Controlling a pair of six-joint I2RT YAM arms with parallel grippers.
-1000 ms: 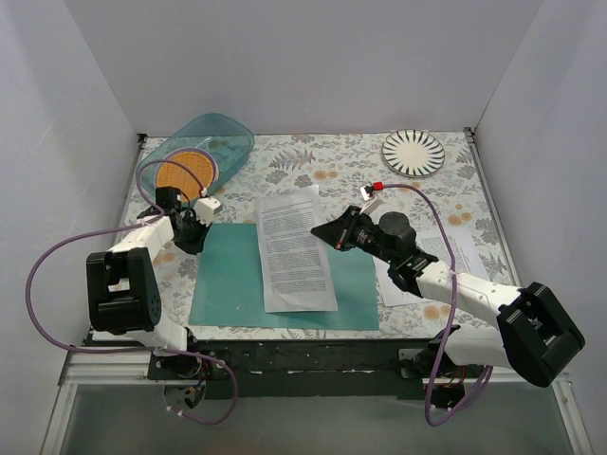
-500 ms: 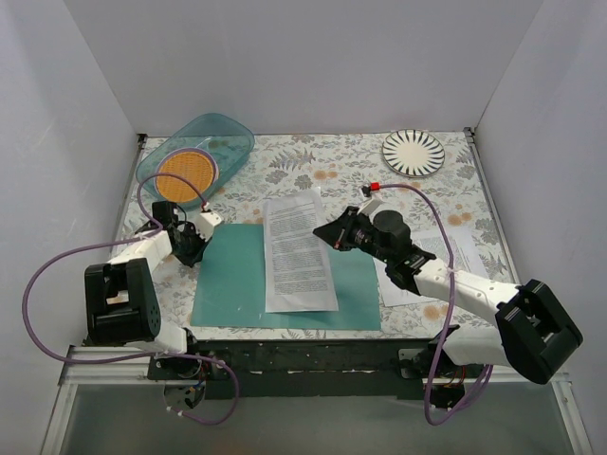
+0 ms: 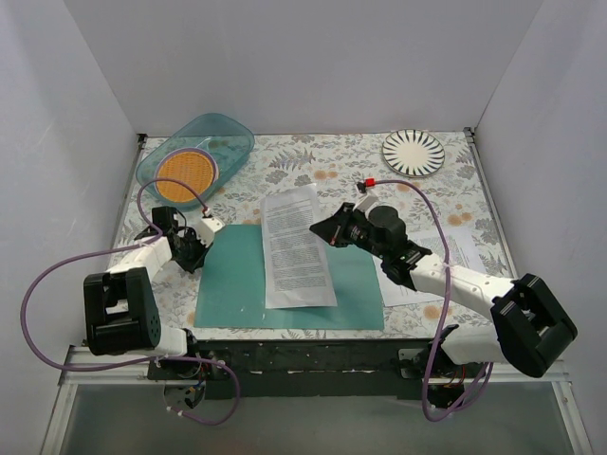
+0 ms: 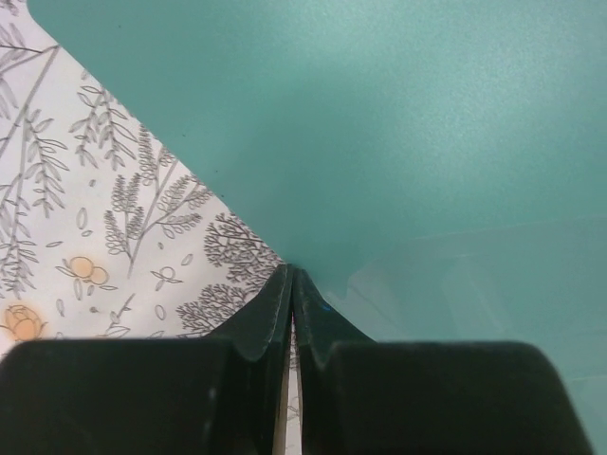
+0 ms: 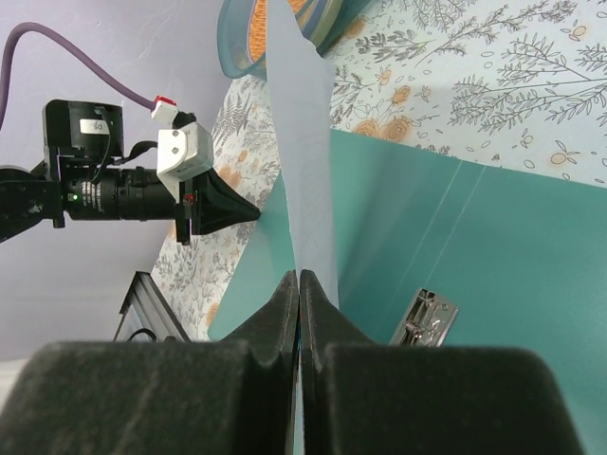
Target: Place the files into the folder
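Note:
The teal folder [image 3: 237,284] lies open and flat at the table's near middle. Its metal clip [image 5: 422,318] shows in the right wrist view. A printed white sheet [image 3: 296,248] is held up above the folder's middle. My right gripper [image 3: 324,230] is shut on the sheet's right edge, which rises edge-on from the jaws in the right wrist view [image 5: 303,142]. My left gripper [image 3: 201,243] is shut, its tips resting at the folder's [image 4: 427,123] far-left edge; I see nothing between the fingers. Another sheet [image 3: 458,254] lies on the table under my right arm.
A translucent teal bowl [image 3: 204,142] holding an orange disc stands at the back left. A striped plate [image 3: 413,152] sits at the back right. White walls close in the floral-clothed table [image 3: 322,166] on three sides. My left gripper also shows in the right wrist view [image 5: 237,209].
My left gripper has moved slightly nearer along the folder's left edge and the folder has shifted a little right. My right gripper has barely moved.

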